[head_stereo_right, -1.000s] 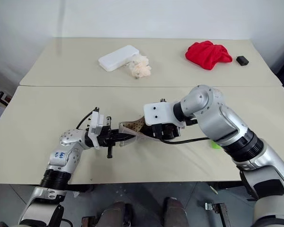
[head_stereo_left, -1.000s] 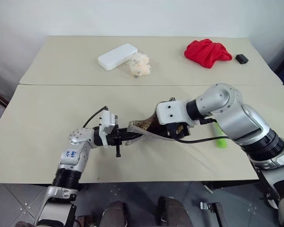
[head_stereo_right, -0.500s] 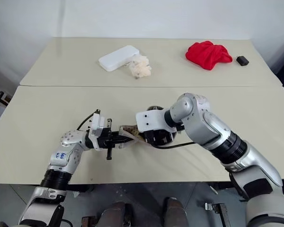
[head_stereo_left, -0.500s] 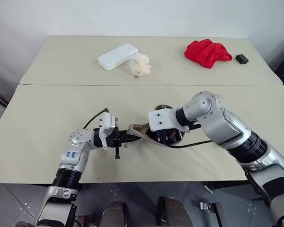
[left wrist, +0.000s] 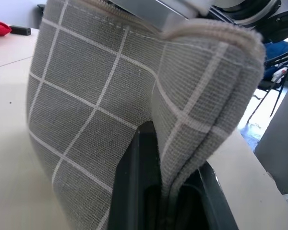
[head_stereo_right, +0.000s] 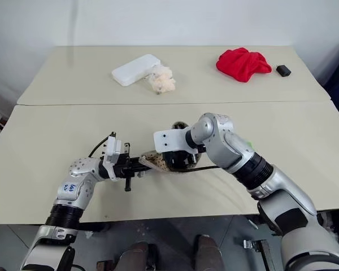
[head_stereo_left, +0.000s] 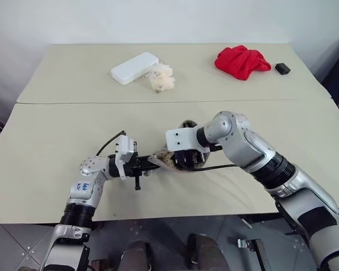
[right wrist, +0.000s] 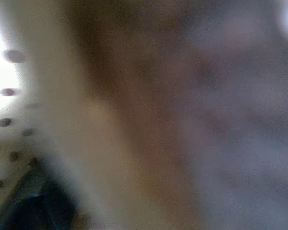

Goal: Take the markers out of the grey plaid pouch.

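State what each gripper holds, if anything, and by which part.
The left gripper pinches an end edge of the grey plaid pouch. The right gripper reaches into the pouch's opening; any hold there is hidden.

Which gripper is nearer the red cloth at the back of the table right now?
Right. The right gripper is at the grey plaid pouch, on the red cloth side; the left gripper, shut on the pouch's other end, sits farther away.
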